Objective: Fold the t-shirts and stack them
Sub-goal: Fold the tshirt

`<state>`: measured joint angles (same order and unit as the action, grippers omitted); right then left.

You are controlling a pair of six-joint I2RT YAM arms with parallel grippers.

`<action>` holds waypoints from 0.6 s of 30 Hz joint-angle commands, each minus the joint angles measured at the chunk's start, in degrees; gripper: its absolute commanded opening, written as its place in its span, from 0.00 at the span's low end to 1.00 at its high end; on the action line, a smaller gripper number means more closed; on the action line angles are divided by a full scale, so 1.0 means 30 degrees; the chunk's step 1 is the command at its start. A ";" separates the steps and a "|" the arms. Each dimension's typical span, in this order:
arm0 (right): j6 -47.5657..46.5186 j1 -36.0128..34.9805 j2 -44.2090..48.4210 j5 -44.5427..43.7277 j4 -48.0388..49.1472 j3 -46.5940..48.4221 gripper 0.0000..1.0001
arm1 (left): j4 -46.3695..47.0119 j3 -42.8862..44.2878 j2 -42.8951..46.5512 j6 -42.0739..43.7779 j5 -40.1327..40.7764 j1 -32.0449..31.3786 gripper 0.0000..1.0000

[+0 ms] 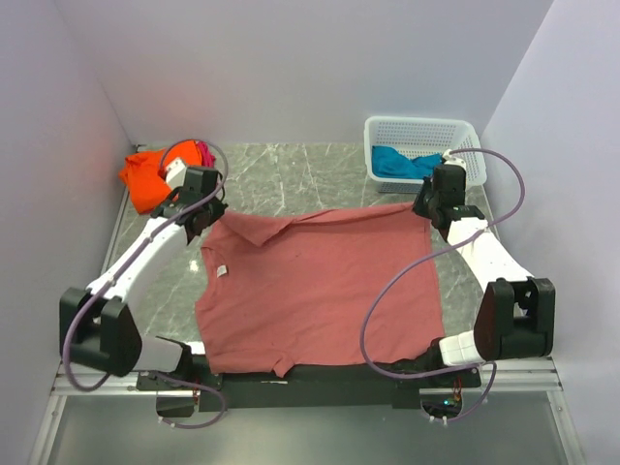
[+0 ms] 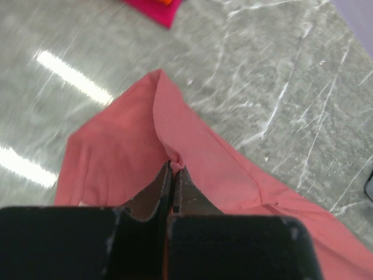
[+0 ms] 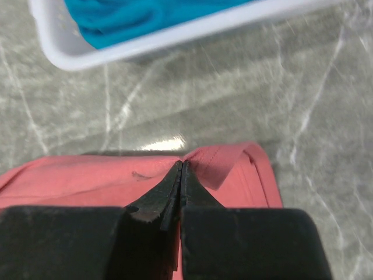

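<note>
The salmon-pink t-shirt (image 1: 320,286) lies spread across the middle of the marble table. My left gripper (image 1: 205,219) is shut on a pinched fold of its far-left edge (image 2: 169,125). My right gripper (image 1: 433,209) is shut on its far-right hem corner (image 3: 224,163). The orange t-shirt (image 1: 145,179) lies folded at the far left, with a bit of the magenta t-shirt (image 1: 204,153) showing from under it; the magenta one also shows in the left wrist view (image 2: 152,9). The teal t-shirt (image 1: 402,163) lies in the basket and shows in the right wrist view (image 3: 128,17).
The white mesh basket (image 1: 418,126) stands at the far right of the table, just beyond my right gripper; its rim shows in the right wrist view (image 3: 175,38). Purple cables loop off both arms. Walls close in the table on three sides.
</note>
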<state>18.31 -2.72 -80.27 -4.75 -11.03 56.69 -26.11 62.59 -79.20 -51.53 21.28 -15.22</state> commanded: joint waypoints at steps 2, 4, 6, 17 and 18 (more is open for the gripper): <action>-0.0564 0.0145 0.1091 -0.0818 -0.1508 0.0529 0.00 | -0.5061 -0.0501 0.2080 -0.3651 0.2165 -0.0989 0.01; -0.0595 0.0145 0.1297 -0.0817 -0.1743 0.0528 0.00 | -0.6556 -0.0763 0.3072 -0.4440 0.2429 -0.1078 0.01; -0.0682 0.0145 0.1327 -0.0846 -0.2066 0.0616 0.00 | -0.7436 -0.0881 0.3691 -0.4911 0.2196 -0.1165 0.01; -0.1150 0.0116 0.0771 -0.0877 -0.2769 0.0969 0.00 | -0.9846 -0.3661 0.7880 -0.7462 -0.0204 -0.2571 0.01; -0.1122 0.0145 0.0741 -0.0963 -0.2915 0.1026 0.00 | -0.9726 -0.4477 0.8145 -0.7637 -0.0556 -0.2746 0.01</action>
<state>16.16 -2.72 -78.15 -6.24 -19.11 57.12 -53.56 52.53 -58.13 -71.02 23.05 -22.28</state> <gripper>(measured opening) 0.005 0.024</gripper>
